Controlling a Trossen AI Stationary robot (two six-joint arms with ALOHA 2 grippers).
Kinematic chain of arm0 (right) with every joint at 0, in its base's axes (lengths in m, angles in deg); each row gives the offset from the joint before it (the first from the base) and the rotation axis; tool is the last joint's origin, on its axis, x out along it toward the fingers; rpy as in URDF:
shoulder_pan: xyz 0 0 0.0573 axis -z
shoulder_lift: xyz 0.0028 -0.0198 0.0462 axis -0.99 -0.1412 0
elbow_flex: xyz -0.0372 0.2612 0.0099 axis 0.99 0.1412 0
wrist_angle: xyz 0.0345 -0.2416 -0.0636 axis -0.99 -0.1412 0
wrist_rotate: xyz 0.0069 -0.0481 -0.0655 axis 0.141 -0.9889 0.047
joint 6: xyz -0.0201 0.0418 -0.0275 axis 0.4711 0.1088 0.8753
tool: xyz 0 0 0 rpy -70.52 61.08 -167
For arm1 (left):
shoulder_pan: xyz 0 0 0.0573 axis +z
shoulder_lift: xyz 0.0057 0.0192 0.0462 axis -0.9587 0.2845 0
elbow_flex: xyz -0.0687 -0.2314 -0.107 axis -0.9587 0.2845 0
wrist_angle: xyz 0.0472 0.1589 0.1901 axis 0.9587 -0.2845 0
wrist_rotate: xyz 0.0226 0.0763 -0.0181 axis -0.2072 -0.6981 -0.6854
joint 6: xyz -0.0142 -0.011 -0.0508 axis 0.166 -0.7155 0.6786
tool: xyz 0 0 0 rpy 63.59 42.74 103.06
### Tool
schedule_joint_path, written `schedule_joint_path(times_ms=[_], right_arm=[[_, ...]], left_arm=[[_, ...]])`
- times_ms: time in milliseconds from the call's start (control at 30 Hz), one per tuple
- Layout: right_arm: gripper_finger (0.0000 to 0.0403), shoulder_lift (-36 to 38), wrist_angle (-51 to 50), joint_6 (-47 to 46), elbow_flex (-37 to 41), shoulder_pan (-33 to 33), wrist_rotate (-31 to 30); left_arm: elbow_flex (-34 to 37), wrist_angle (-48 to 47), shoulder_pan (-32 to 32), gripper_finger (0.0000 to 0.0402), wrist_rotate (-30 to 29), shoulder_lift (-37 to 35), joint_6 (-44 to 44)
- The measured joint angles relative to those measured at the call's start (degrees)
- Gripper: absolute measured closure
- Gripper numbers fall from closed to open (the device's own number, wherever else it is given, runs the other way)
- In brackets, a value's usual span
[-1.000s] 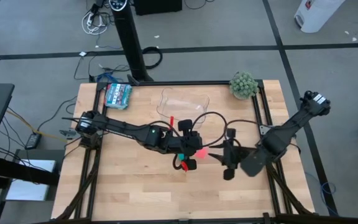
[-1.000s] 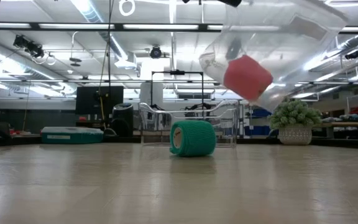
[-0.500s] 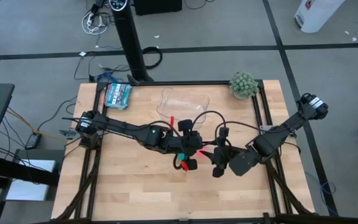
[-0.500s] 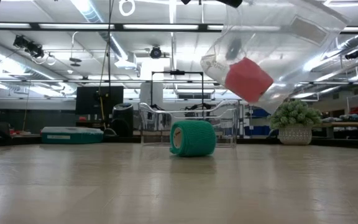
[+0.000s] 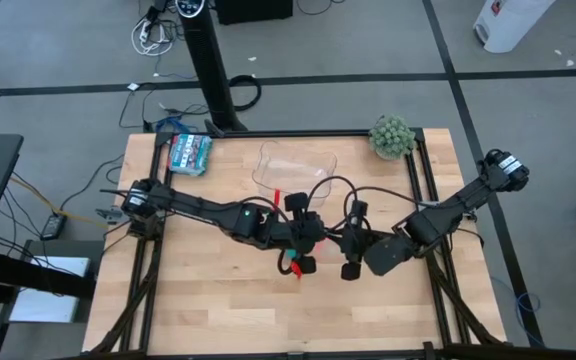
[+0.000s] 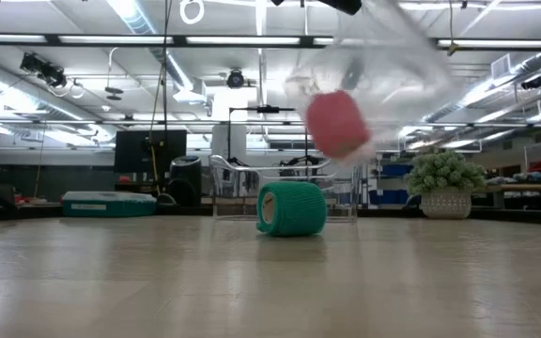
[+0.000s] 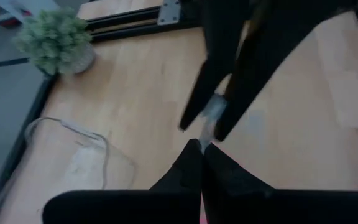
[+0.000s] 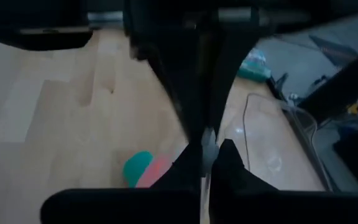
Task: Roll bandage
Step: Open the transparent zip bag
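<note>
The bandage [image 6: 291, 208] lies as a compact teal roll on its side near the middle of the table [image 5: 198, 310], free of both claws. Above it, the left gripper [image 5: 299, 231] and the right gripper [image 5: 348, 243] meet fingertip to fingertip, both pinched shut on a clear plastic bag [image 6: 383, 66]. A pink roll [image 6: 337, 123] hangs inside the bag.

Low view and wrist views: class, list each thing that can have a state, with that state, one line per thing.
Bandage: rolled up, lying on its side on the table.
Pink roll: inside the bag, off the table.
Bag: clear, held in the air.
Left gripper: shut on bag.
Right gripper: shut on bag.
</note>
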Motion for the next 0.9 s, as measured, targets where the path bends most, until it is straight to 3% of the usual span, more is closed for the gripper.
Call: schedule_joint_path(times_ms=[433,900], right_arm=[[0.0403,0.35,-3.76,-11.59,1.51,-2.54,0.02],[0.0403,0.87,2.76,-21.68,14.67,-4.27,-0.44]], left_arm=[[0.00,0.60,-0.84,0.0401,-5.51,0.04,-1.58],[0.00,1.45,-1.04,0.0401,-6.80,-0.22,-2.01]])
